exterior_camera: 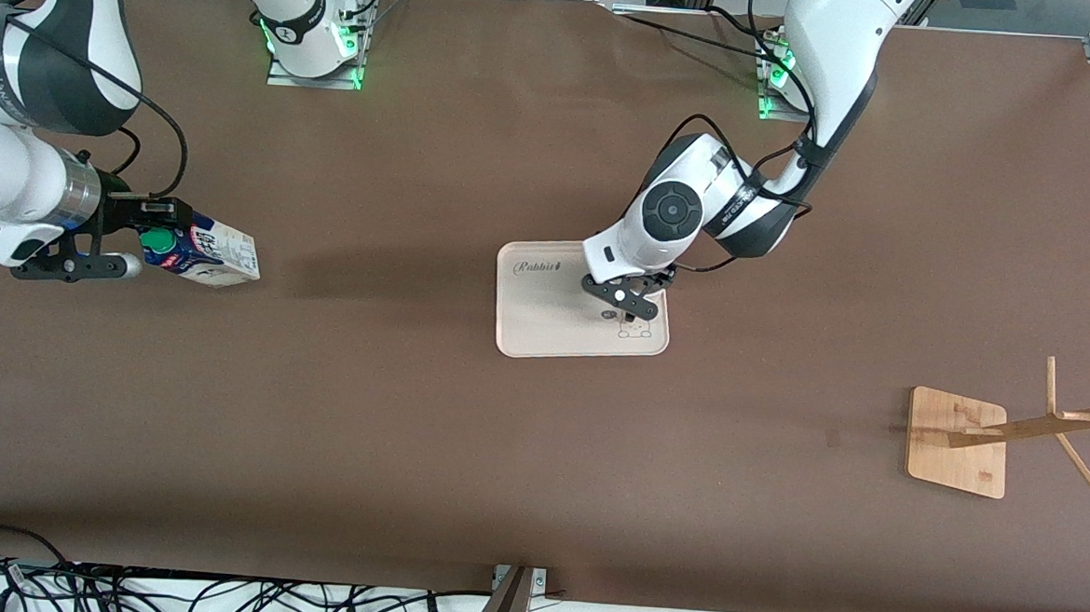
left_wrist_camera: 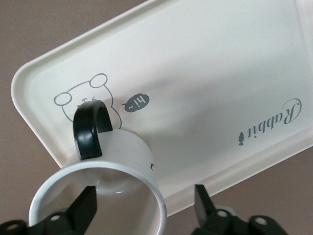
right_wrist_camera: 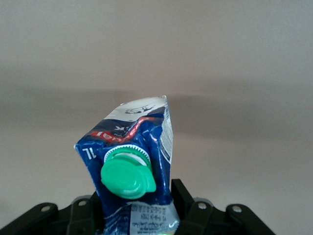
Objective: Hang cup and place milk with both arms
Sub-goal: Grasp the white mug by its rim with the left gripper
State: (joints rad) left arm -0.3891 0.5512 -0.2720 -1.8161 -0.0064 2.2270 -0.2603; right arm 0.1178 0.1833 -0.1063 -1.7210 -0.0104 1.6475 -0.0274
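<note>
Right now, from the front camera, I have the right end effector (exterior_camera: 152, 229) clenched on the small blue-and-white gable-top milk carton (exterior_camera: 212, 253) with its round green cap, held tilted well above the brown counter (exterior_camera: 408, 429) toward the right arm's end. The left end effector (exterior_camera: 627, 312) is down over the cream rectangular tray (exterior_camera: 530, 319) with the rabbit print, at the tray corner nearest the left arm's base; the mug itself is hidden under the wrist there. The bamboo cup stand (exterior_camera: 958, 441) with slanted pegs sits near the counter's edge at the left arm's end, well apart from the tray.

From the left wrist camera, the small white ceramic mug (left_wrist_camera: 127, 156) with the black handle stands on the tray beside the printed bear, and my fingers (left_wrist_camera: 83, 208) straddle its rim, one inside and one outside, not yet pinched onto the wall.

From the right wrist camera, the carton sits firmly between the jaws, cap toward the lens.

I judge the step in hand is grasping the mug. Next I must close on the rim, lift clear, then carry it to a peg.
</note>
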